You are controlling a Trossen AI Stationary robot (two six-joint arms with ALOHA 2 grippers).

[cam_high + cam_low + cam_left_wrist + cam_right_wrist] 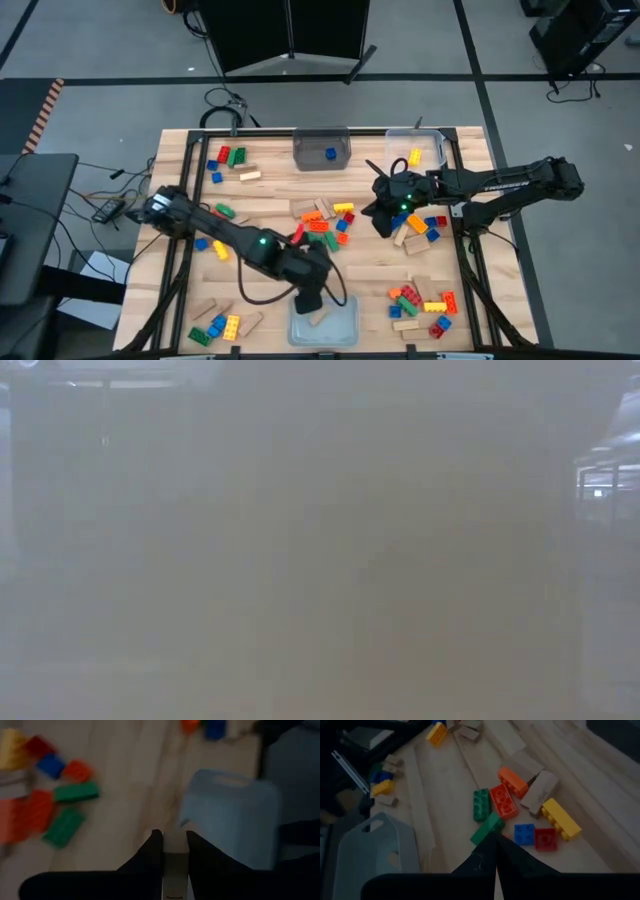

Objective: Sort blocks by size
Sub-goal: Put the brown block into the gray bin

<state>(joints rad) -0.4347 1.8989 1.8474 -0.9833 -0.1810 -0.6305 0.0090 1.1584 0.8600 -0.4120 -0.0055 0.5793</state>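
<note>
Light wood slats make up the table (270, 190), and it's the biggest thing here, with three clear bins on it: one at the far edge in the middle (321, 149) holding a single blue brick (330, 154), one at the far right corner (417, 147) with a yellow brick (414, 156), and one at the near edge (323, 322) with a tan wooden piece inside. The left gripper (310, 302) hangs right over the far rim of that near bin, fingers (152, 855) pinched on a pale tan wooden block (175, 875) that shows between them in the wrist view. The right gripper (386, 222) is by the middle-right of the table, fingers pressed fully together with nothing in them. The blocks sit in roughly five loose heaps: far left (230, 162), centre (325, 222), right of centre (424, 228), near right (420, 306) and near left (217, 325). Too jumbled to count each colour. The low view is fogged out.
</note>
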